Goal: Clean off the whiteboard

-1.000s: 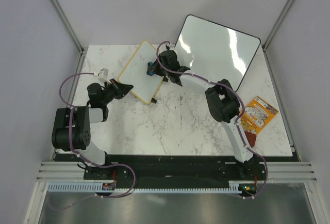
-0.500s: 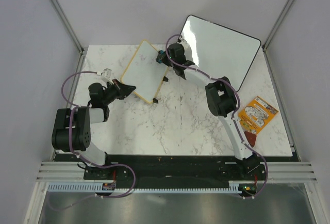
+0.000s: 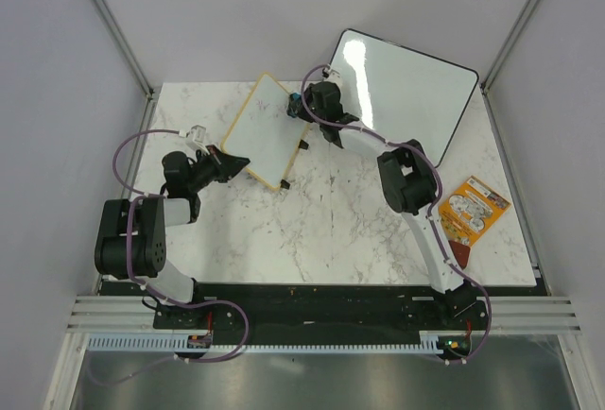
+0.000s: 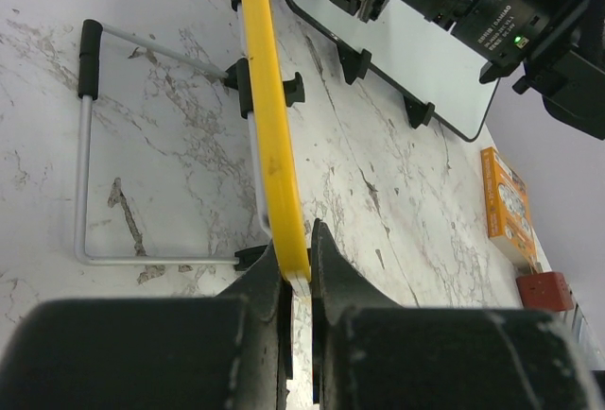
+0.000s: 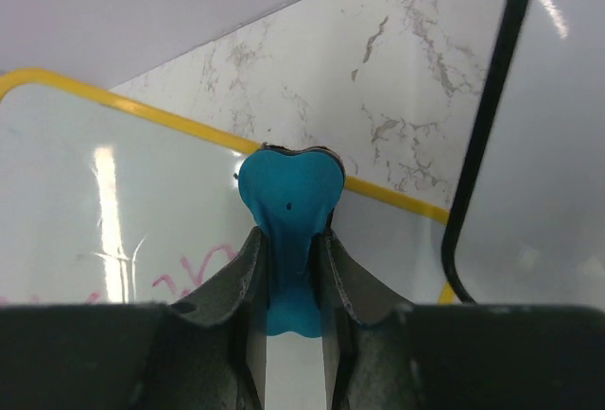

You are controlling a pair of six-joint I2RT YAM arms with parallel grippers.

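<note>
The whiteboard (image 3: 257, 132), small with a yellow frame, stands propped at a tilt on the marble table at the back left. My left gripper (image 3: 233, 161) is shut on its near-left corner; the left wrist view shows the yellow frame edge (image 4: 267, 117) pinched between the fingers of the left gripper (image 4: 301, 255). My right gripper (image 3: 299, 106) is shut on a blue eraser (image 5: 288, 188), which presses against the board's far edge. Pink handwriting (image 5: 187, 273) shows on the board (image 5: 142, 202) left of the right gripper (image 5: 288, 240).
A larger black-framed glossy board (image 3: 402, 89) leans at the back right, close to my right wrist. An orange packet (image 3: 473, 208) and a red-brown block (image 3: 460, 255) lie at the right edge. A wire stand (image 4: 85, 145) sits behind the small board.
My right gripper slid the eraser from the middle of the board up to its far edge, and is moving now. The left gripper kept its hold on the corner.
</note>
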